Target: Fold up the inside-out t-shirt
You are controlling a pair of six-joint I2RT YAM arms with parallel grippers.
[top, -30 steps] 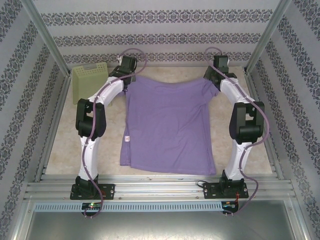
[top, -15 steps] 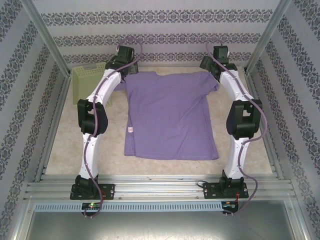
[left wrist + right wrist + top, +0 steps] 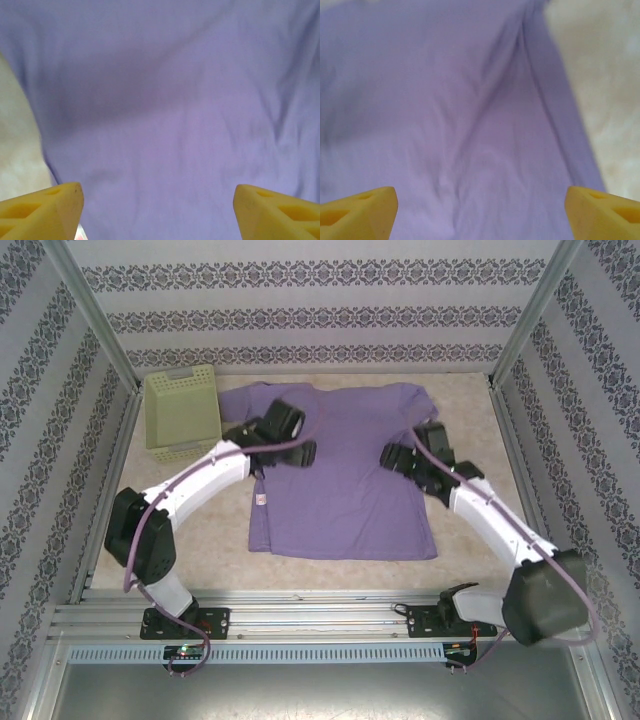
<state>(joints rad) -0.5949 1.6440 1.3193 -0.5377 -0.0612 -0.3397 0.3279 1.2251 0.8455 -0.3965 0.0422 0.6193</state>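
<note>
T-shirt (image 3: 340, 500) lies flat on bench (image 3: 470, 410), ready for folding; left gripper (image 3: 157, 199) and right gripper (image 3: 480, 201) hover above it, both spread, empty.

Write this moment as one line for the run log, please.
shirt: spread flat on table | left gripper: open, over shirt | right gripper: open, over shirt | basket: far left corner | fold: not begun

The left arm (image 3: 200, 475) and right arm (image 3: 490, 515) cover parts of the t-shirt (image 3: 340, 510), whose label (image 3: 259, 501) is unreadably small.
</note>
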